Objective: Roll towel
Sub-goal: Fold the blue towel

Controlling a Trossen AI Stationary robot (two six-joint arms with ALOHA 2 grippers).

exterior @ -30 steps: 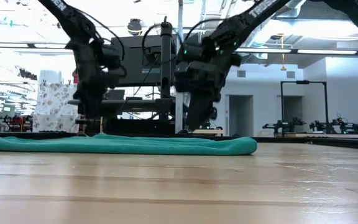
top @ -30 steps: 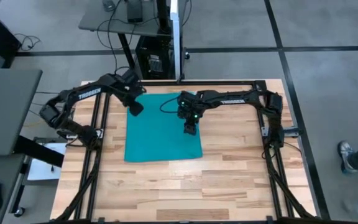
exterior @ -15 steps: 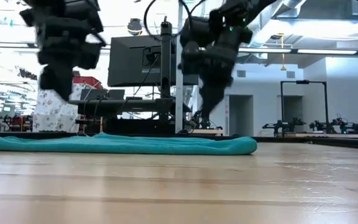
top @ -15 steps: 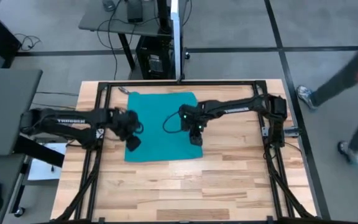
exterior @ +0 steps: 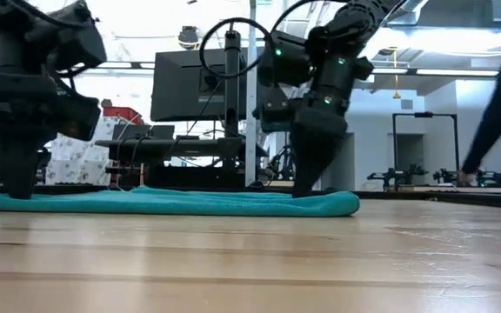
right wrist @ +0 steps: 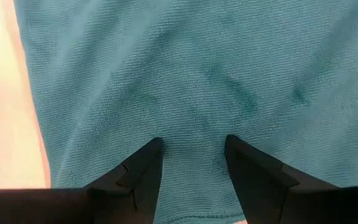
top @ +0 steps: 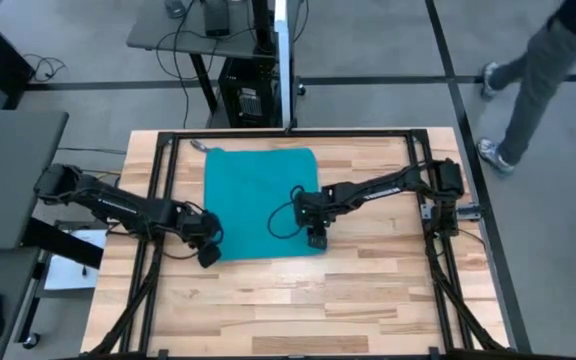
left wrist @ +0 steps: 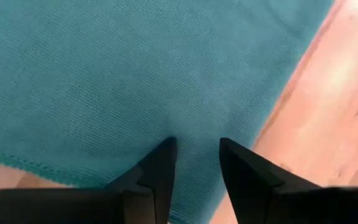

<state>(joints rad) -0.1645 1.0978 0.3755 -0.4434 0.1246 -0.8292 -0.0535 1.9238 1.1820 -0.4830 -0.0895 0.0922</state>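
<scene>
The teal towel (top: pixel 258 195) lies spread flat on the wooden table, its long sides running from far to near. My left gripper (top: pixel 209 252) is open, pointing down over the towel's near left corner (left wrist: pixel 247 124). My right gripper (top: pixel 315 240) is open, pointing down over the towel's near right corner (right wrist: pixel 48 155). In the low view the fingers of the left gripper (exterior: pixel 16 187) and of the right gripper (exterior: pixel 307 187) reach down to the towel (exterior: pixel 172 203). My left gripper's open fingertips (left wrist: pixel 166 149) come from above, pointing down, just inside the towel's near left corner; I cannot tell whether they touch the cloth. My right gripper's open fingertips (right wrist: pixel 155 146) come from above just inside the near right corner; whether they touch cannot be told.
Black frame rails (top: pixel 158 200) run along the table's left, right and far sides. Bare wood (top: pixel 298 300) lies on the near side of the towel. A person (top: pixel 538 60) walks on the floor beyond the table's far right corner.
Both grippers have gone toward the table's near edge and down. The left went from the towel's far left edge to its near left corner, the right from the towel's right middle to its near right corner. The towel has stayed flat.
</scene>
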